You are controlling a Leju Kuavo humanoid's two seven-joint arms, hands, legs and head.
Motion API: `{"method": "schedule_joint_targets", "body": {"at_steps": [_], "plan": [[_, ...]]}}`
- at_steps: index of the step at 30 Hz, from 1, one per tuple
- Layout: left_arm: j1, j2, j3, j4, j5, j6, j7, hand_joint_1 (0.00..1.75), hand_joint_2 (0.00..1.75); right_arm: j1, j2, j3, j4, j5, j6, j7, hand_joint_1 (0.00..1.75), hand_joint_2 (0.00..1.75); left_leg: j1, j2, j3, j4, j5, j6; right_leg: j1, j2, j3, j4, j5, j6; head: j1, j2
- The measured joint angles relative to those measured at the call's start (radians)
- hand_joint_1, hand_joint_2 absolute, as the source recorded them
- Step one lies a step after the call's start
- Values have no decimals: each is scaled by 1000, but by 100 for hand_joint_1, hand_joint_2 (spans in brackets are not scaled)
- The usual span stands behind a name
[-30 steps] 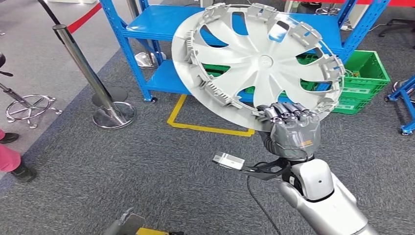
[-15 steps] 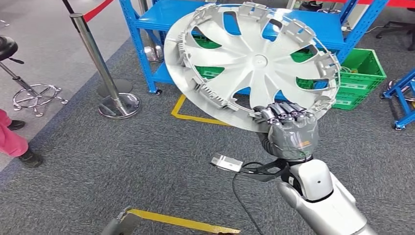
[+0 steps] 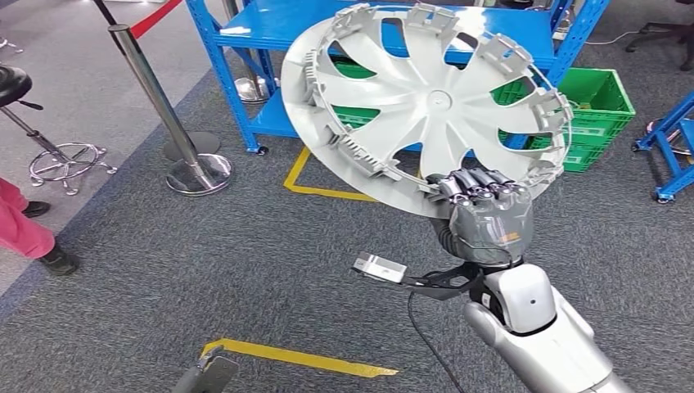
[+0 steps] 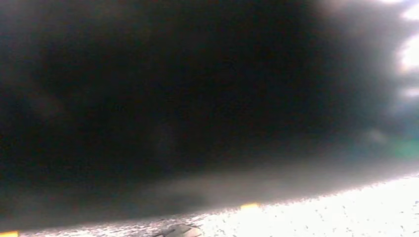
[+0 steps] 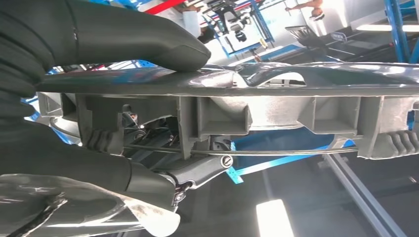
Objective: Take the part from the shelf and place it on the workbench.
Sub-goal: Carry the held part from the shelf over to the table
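Note:
The part is a silver wheel cover [image 3: 425, 106] with curved spokes and clips around its rim. My right hand [image 3: 489, 217] grips its lower rim and holds it up, tilted, with its inner side towards me, in front of the blue shelf [image 3: 270, 33]. In the right wrist view the thumb [image 5: 138, 42] presses on the cover's rim [image 5: 276, 81] and the dark fingers close on the clip side. A grey piece of my left arm [image 3: 209, 372] pokes in at the bottom edge, its fingers hidden. The left wrist view is dark and blurred.
A green crate [image 3: 601, 102] stands on the floor by the shelf. A chrome post [image 3: 155, 102] with a red rope and a stool [image 3: 49, 155] are at the left. A person's pink-clad leg [image 3: 20, 229] is at the left edge. Yellow tape [image 3: 303, 359] marks the carpet.
The whole picture has shifted as the camera moved: the yellow tape near me has risen in view. The wheel cover stays in my right hand at the same tilt.

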Motion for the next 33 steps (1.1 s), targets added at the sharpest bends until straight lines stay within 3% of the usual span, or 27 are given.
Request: {"method": "schedule_joint_targets", "body": {"at_steps": [5,9,11,33], "plan": [[0,0,0,0,0,-3,0,0,0,0,0,1,3,0,0,0,175,175,3,0,-3,-1,6,-22,2,0,-8,7,2,-3,0,0],[-1,0,0,0,0,-5,0,0,0,0,0,1,6,0,0,0,175,175,7,0,-6,-4,6,-60,4,0,-14,10,2,-3,0,0],[-1,0,0,0,0,-6,0,0,0,0,0,1,7,0,0,0,175,175,8,0,-8,-5,6,-71,4,0,-16,11,1,-3,0,0],[0,0,0,0,1,-10,0,0,0,-1,0,1,21,12,-3,0,175,175,5,0,-19,-4,10,-75,-1,0,-25,11,7,4,1,0]]}}
